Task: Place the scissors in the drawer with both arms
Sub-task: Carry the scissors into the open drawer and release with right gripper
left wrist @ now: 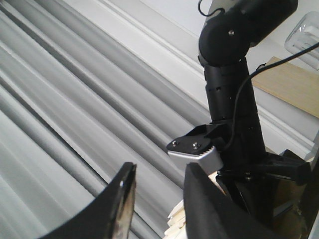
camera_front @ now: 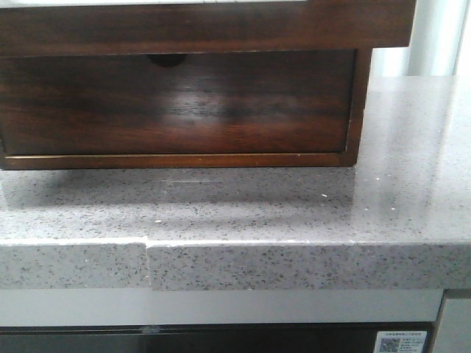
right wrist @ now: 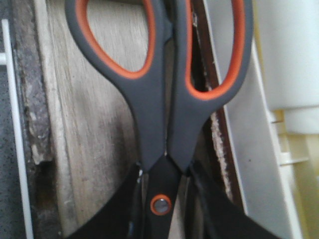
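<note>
The scissors, grey handles lined in orange, fill the right wrist view. My right gripper is shut on them at the orange-ringed pivot, and the blades are hidden. Behind the handle loops lies the pale wood floor of the drawer. The front view shows the drawer as a dark-brown front along the top, standing out over the box, with no gripper in sight. My left gripper is open and empty, facing a ribbed grey wall. The right arm stands beyond it.
Below the upper drawer is the deeper front with a half-round notch. The box rests on a speckled grey counter with a seam at its front edge. A white container is beside the drawer's dark side wall.
</note>
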